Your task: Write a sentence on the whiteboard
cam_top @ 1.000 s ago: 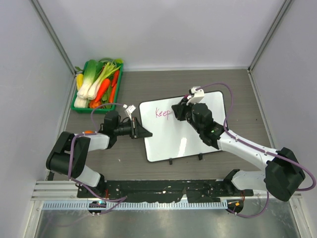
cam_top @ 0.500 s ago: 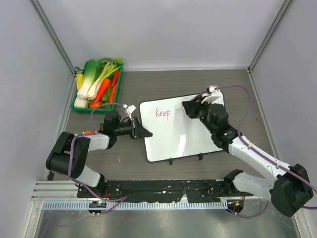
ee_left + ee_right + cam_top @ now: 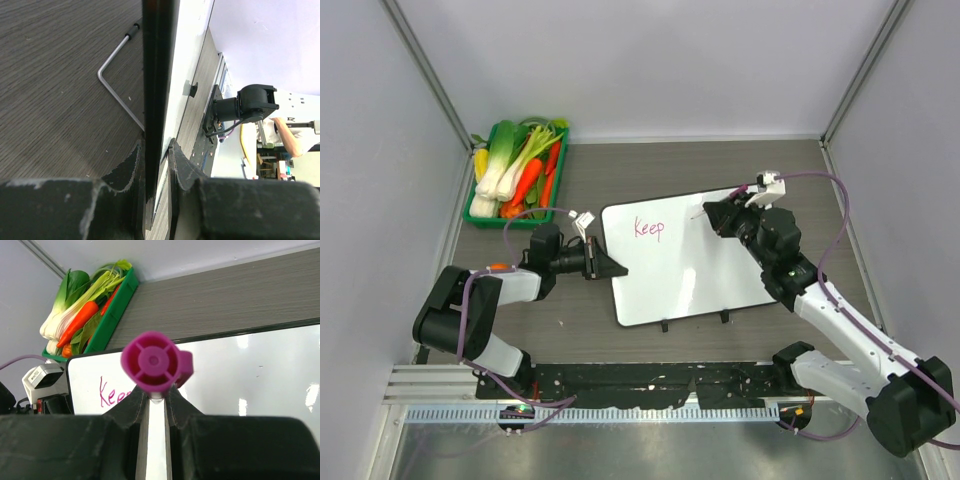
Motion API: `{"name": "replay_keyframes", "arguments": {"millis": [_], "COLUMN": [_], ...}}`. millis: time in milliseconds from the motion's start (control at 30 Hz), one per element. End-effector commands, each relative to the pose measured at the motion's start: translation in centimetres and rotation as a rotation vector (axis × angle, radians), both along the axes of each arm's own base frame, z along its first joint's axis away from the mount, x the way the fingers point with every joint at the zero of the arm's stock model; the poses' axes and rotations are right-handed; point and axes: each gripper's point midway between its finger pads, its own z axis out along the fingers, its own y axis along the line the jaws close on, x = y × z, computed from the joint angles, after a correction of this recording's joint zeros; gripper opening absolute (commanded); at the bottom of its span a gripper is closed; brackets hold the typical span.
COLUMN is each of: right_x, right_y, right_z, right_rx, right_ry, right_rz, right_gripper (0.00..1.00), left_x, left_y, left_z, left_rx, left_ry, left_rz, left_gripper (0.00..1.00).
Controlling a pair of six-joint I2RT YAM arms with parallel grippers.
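The whiteboard (image 3: 692,268) lies on the table's middle, with "Keep" (image 3: 648,228) in pink at its upper left. My left gripper (image 3: 613,270) is shut on the board's left edge; in the left wrist view the jaws (image 3: 156,150) pinch the black rim (image 3: 155,75). My right gripper (image 3: 718,216) is over the board's upper right part, shut on a magenta marker (image 3: 152,365) whose tip (image 3: 696,213) points left toward the writing. In the right wrist view the board (image 3: 250,375) lies beyond the marker. I cannot tell whether the tip touches the board.
A green basket of vegetables (image 3: 516,170) stands at the back left; it also shows in the right wrist view (image 3: 85,315). Two black clips (image 3: 666,325) sit on the board's near edge. A bent metal rod (image 3: 117,85) lies on the table under the board.
My right gripper with the marker has moved right, away from "Keep", toward the board's upper right corner. The left gripper and the board have not moved.
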Motion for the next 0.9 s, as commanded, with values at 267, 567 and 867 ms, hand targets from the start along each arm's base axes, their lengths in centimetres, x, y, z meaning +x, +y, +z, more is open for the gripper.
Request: {"name": "replay_keyframes", "arguments": {"millis": [267,567,867], "right_x": [-0.5,-0.7,0.7], "right_y": [0.9,3.2,3.8], "right_z": [1.1,2.0,1.3], "right_rx": [-0.013,-0.142,-0.203], "right_ry": [-0.040,-0.096,-0.097], "right_rz": [0.049,0.038,0.003], "right_gripper": [0.01,0.01,0.01], "left_x": [0.4,0.4,0.5], "left_y": [1.3,1.3,1.3], "left_z": [-4.4,-4.5,-4.6], "left_rx": [0.166,0.168,0.169], "left_ry": [0.035,0.041,0.042], "left_rz": [0.096,0.098,0.098], "left_gripper": [0.00,0.00,0.00]}}
